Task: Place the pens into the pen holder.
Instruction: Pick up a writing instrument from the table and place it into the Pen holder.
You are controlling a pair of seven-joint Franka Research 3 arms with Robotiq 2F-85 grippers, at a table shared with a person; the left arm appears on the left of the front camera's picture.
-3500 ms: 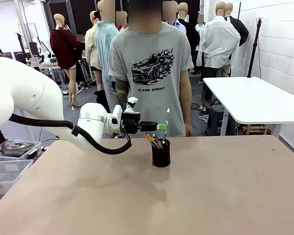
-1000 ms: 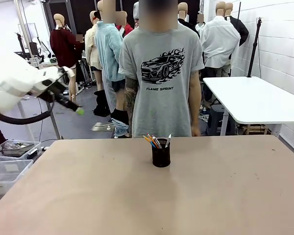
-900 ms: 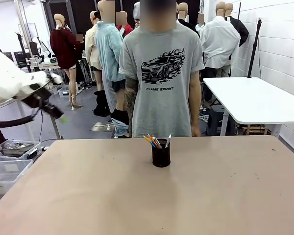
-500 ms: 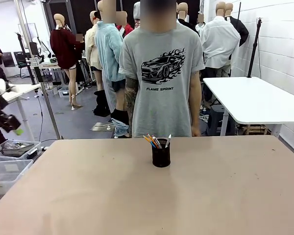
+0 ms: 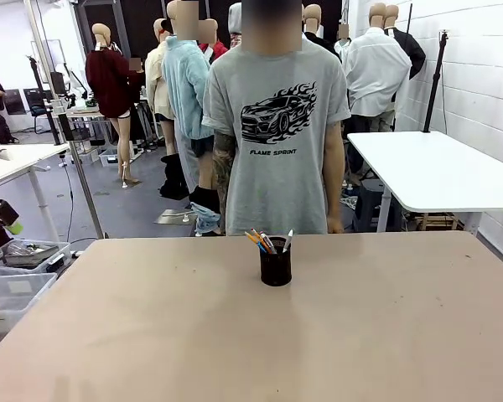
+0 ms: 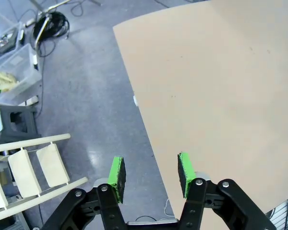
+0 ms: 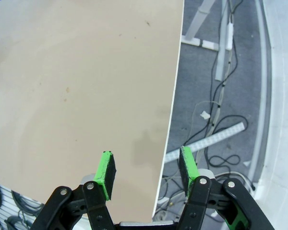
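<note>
The left end effector [image 6: 150, 173] hangs over the left edge of the desk [image 6: 221, 86], its green pads spread apart with nothing between them; below it lie bare floor, a clear bin and a folded white ladder-like frame. In the front view the same left end effector [image 5: 2, 216] is a dark shape with a green tip at the far left border, well apart from the work. The right end effector [image 7: 145, 174] is likewise parted and empty, poised above the desk's right edge, with cables and a power strip on the floor beyond.

Both arms sit pulled back off the working area, which I judge to be a parked stance: no loose pen lies anywhere on the desk, so nothing seems left to pick up.

The pen holder [image 5: 276, 261] stands upright toward the far middle of the desk, just in front of the person in a grey printed shirt. The pens [image 5: 267, 241] stand inside it, leaning, their tops fanned above the rim: orange-yellow and dark ones to the left, a silver-white one to the right. By this the task looks complete.

The front view gives the holder, its contents and the person; the wrist views give the spread of each pair of fingers and the desk edges, which the front view leaves unclear.
</note>
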